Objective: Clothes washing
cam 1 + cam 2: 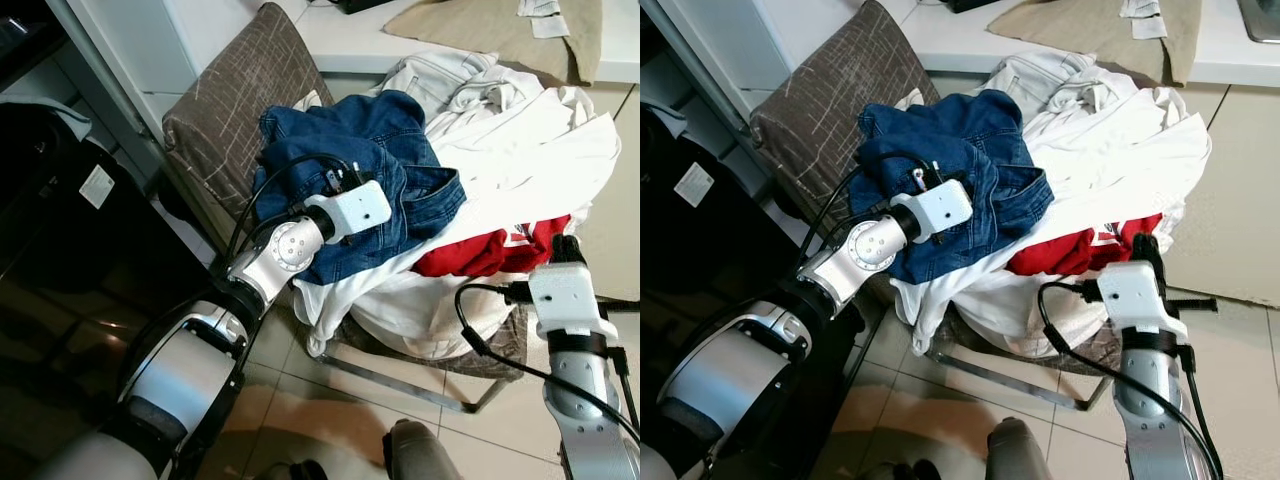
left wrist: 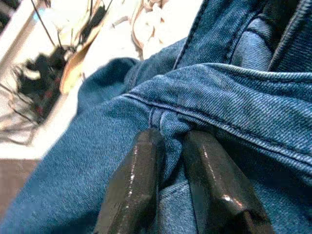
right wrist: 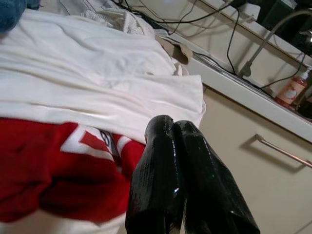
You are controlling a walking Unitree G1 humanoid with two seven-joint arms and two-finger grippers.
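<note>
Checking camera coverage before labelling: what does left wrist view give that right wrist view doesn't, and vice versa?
Left wrist view: the left hand shut on a pinched fold of the blue denim garment, seams close up, with a blurred tangle of dark cables behind.

Right wrist view: the right hand, fingers pressed together and holding nothing, beside the red garment with white print under the white cloth; also a beige cabinet drawer with metal handle and an orange bottle on the counter.

Shared: the same laundry pile, with a corner of denim in the right wrist view.
</note>
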